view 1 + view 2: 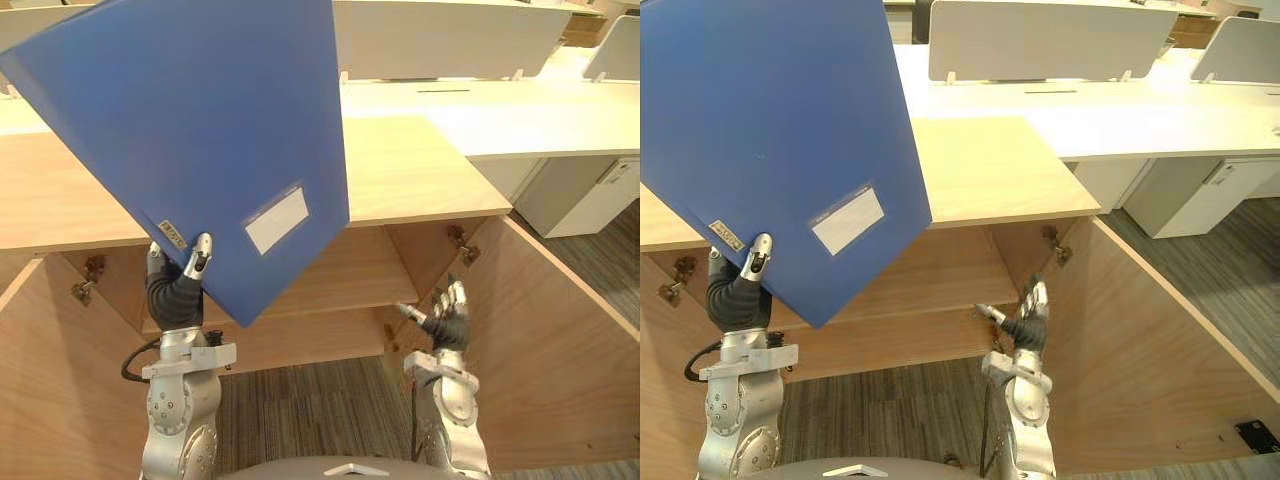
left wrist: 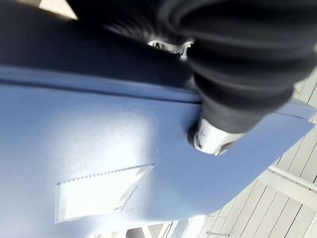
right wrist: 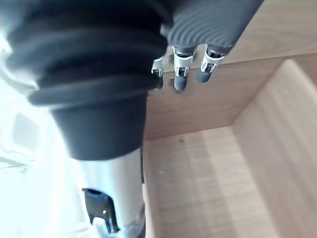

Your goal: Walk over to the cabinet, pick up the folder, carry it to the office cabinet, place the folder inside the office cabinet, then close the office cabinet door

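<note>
While my left hand pinches the folder by its lowest corner, the left eye view shows the blue cover fanning up from that hand toward 12 o'clock, with its long axis leaning to 11. The office cabinet stands open beyond it. My right hand hangs empty at 3 o'clock from the left, close to the right door.

From the right eye, the shelf lies at about 2 o'clock from the held corner, bare and partly hidden by the folder.

At my left wrist, my thumb presses on the cover, just beside the label pocket.

At my right wrist, my fingers are loosely straight, hold nothing and point into the wooden interior.

I judge that my left hand must tip the folder forward and down onto that shelf, leaving my right nearer its door.
</note>
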Controlling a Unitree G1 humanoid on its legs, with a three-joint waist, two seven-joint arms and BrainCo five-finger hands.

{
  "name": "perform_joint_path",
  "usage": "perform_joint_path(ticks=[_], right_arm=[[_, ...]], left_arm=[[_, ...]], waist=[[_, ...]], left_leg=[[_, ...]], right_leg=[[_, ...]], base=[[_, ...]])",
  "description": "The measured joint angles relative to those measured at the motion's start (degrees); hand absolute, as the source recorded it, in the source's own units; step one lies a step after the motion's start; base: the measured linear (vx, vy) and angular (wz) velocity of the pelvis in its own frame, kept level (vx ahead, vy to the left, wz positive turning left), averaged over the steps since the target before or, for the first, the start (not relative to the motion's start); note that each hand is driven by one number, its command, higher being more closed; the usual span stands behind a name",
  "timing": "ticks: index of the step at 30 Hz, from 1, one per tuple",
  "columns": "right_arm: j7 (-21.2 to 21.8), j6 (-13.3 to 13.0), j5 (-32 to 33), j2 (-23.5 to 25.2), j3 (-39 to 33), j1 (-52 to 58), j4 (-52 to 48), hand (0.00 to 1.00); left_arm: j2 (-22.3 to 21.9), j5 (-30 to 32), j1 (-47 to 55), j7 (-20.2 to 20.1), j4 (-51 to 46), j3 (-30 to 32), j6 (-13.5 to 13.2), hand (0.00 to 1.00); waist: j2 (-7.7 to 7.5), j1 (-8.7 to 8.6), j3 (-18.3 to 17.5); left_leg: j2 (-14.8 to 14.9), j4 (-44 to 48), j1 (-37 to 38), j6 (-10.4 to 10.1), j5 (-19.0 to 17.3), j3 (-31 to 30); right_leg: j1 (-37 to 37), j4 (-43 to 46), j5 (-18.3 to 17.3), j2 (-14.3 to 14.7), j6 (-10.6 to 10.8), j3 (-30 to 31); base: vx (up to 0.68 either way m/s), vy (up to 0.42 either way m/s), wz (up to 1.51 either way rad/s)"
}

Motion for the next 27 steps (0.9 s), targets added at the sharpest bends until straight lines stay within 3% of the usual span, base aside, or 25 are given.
perform_joint_path(ticks=[7,11,16,21,27], right_arm=[[0.46,-3.07,0.23,-0.04,-0.03,-0.54,-12.46,0.0],[3.06,-4.5,2.81,-1.03,-0.45,-3.28,-16.13,0.0],[6.23,-5.07,6.22,-4.75,-1.91,-7.6,-16.21,0.0],[10.06,-5.0,10.06,-11.7,-2.75,-10.62,-16.13,0.0],[14.07,-4.1,12.52,-15.7,-2.57,-13.47,-15.29,0.0]], left_arm=[[-0.46,4.24,-0.96,0.84,0.01,2.99,0.0,1.0],[-0.28,4.58,-2.61,0.49,0.11,3.76,-0.03,1.0],[0.67,4.41,-4.5,-1.9,3.58,5.21,-0.15,1.0],[2.64,2.56,-4.68,-6.65,4.48,5.25,-0.15,1.0],[4.03,0.71,-7.04,-10.51,6.62,5.23,-0.14,1.0]], waist=[[0.96,-0.11,0.59],[1.21,-0.39,0.7],[1.23,-0.35,0.73],[1.18,-0.24,0.76],[1.17,0.05,0.76]], left_leg=[[-0.02,0.26,0.18,-0.06,-0.48,1.02],[0.07,1.3,0.17,-0.11,-1.32,1.51],[0.09,2.07,0.08,-0.06,-1.95,2.39],[0.04,2.06,-0.14,0.0,-2.09,2.65],[0.02,2.07,-0.49,0.04,-2.12,2.64]], right_leg=[[-0.15,-0.23,0.08,0.15,0.02,0.89],[0.01,-0.26,0.11,0.2,0.02,1.41],[-0.05,-0.47,0.38,0.21,0.12,2.3],[-0.23,-0.83,0.52,0.2,0.15,2.51],[-0.26,-0.96,0.59,0.21,0.14,2.48]], base=[[0.0,-0.003,-0.07],[-0.01,-0.008,-0.07],[-0.02,-0.005,-0.09],[-0.01,-0.003,-0.02],[0.0,0.0,0.0]])
